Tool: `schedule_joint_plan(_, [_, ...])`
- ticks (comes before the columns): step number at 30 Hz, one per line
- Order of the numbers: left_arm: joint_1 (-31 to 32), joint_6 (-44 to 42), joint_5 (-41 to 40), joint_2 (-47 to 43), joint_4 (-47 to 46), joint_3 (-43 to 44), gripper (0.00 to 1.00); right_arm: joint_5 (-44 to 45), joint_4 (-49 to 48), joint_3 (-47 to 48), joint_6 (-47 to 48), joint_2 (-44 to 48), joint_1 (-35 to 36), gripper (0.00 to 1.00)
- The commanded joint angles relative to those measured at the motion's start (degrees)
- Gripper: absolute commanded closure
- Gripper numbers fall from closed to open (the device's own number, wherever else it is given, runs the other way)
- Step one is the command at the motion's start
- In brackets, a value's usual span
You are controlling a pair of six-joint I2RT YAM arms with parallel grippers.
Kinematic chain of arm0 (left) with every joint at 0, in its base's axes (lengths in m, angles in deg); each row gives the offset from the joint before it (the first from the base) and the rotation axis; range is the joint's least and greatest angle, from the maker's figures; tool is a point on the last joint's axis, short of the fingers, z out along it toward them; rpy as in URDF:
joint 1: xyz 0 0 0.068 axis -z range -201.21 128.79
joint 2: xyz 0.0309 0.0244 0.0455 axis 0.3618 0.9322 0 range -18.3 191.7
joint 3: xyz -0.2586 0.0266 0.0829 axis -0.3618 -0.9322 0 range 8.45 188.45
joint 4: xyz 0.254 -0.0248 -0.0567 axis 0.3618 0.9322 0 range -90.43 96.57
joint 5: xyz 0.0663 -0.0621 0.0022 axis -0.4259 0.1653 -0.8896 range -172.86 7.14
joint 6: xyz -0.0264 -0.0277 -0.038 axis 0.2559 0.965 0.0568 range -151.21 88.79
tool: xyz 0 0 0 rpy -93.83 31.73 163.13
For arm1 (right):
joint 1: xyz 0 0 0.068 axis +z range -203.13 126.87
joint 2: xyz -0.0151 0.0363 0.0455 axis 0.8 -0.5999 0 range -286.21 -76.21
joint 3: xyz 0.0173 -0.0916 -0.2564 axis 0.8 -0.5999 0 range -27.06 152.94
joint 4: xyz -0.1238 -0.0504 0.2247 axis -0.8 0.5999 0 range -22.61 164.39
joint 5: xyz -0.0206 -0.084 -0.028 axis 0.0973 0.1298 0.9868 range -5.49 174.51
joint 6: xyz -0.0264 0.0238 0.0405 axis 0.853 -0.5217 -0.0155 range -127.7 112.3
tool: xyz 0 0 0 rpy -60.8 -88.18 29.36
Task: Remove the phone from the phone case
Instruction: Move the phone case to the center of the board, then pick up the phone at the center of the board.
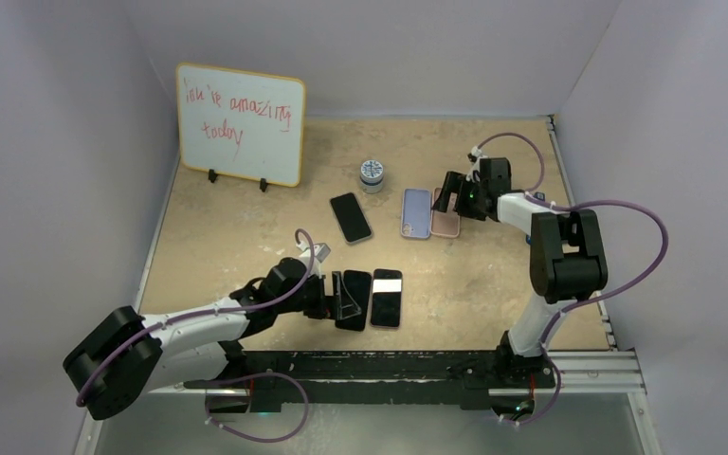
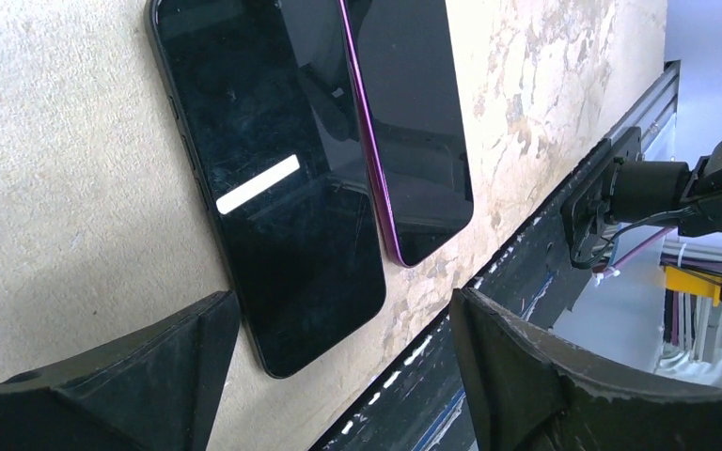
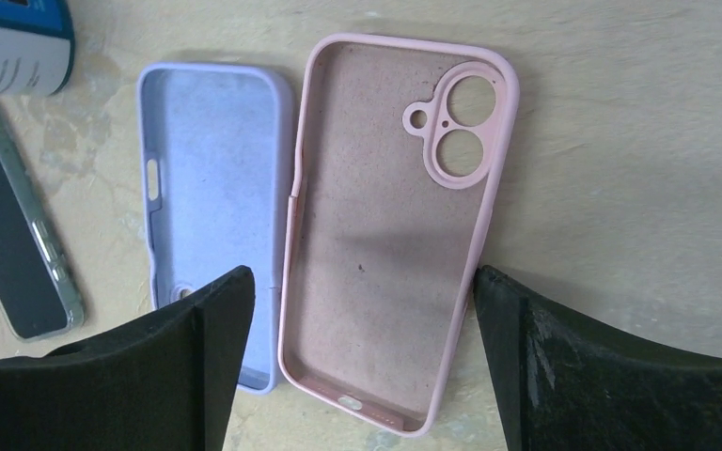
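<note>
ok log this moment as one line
left tool: open, over black phone | right tool: open, over empty pink case | lilac case: empty | clear-cased phone: not held

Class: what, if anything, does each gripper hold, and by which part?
Nothing is held. The left gripper is open over the black phone; the right gripper is open over the pink case.

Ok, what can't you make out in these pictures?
Left wrist view: the top ends of the black phone and the purple-edged phone are cut off by the upper edge.
Right wrist view: the lower end of the lilac case is partly hidden behind a finger of the right end effector.
Top view: the label on the jar is too small to read.
</note>
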Motion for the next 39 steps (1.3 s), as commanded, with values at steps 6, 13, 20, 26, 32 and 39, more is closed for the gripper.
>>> schedule_joint_plan(6, [0.4, 1.6, -0.1, 0.9, -5.2, 0.4, 0.15, -1.9, 2.7, 1.3, 3.0, -0.4, 3.1, 0.14])
schedule_joint_plan(13, [0.3, 2.0, -1.3, 2.1, -6.7, 1.4, 0.15, 2.4, 2.5, -0.4, 2.8, 4.0, 4.0, 0.13])
schedule_joint_plan(20, [0.1, 1.8, -6.6, -3.0, -2.4, 1.8, 0.12, 8.6, 0.7, -3.7, 1.5, 11.6, 7.0, 0.12])
schedule_joint_plan(26, [-1.9, 0.9, -9.6, -6.5, 0.8, 2.8, 0.08, 11.3, -3.3, -6.7, 1.4, 17.1, 14.8, 0.10])
schedule_joint_plan(32, [-4.3, -0.8, -13.9, -12.0, 6.7, 4.0, 0.06, 15.1, -4.9, -5.5, 1.5, 15.2, 26.4, 0.05])
schedule_joint_plan(39, [-4.6, -2.0, -23.8, -23.5, 18.0, 3.2, 0.06, 20.4, -6.0, -0.7, 1.0, 8.6, 35.7, 0.01])
